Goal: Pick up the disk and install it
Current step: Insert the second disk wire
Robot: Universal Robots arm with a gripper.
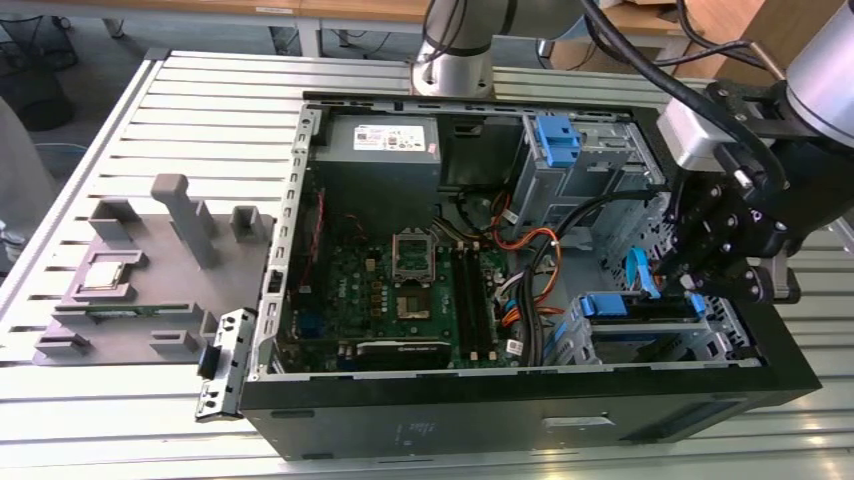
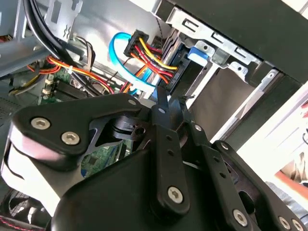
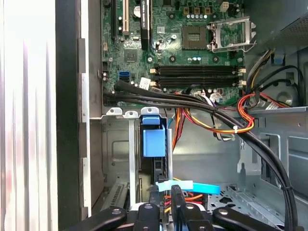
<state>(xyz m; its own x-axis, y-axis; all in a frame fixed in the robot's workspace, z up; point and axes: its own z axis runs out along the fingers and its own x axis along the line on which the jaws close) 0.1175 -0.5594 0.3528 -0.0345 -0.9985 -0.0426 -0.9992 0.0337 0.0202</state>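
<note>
Nearest in the exterior view, the black case (image 1: 534, 425) lies open on the slatted table (image 1: 200, 110). At the lower right of that view, the gripper (image 1: 697, 283) hangs inside the case over the drive bay (image 1: 727, 320). In both wrist views its fingers (image 2: 161, 103) stand narrow, the tips almost meeting; whether they pinch anything cannot be told. A light blue cable (image 3: 188, 186) runs just past the fingertips (image 3: 177, 197). The disk (image 1: 641, 306) sits in the bay, its blue frame (image 3: 154, 140) standing edge-on between the metal rails in the first wrist view. Black cables (image 3: 192, 103) cross beyond it, then the green motherboard (image 1: 400, 285) in the middle. Farther up are the power supply (image 1: 380, 140) and a blue bracket (image 1: 554, 140). A grey fixture (image 1: 147, 270) lies at the left.
</note>
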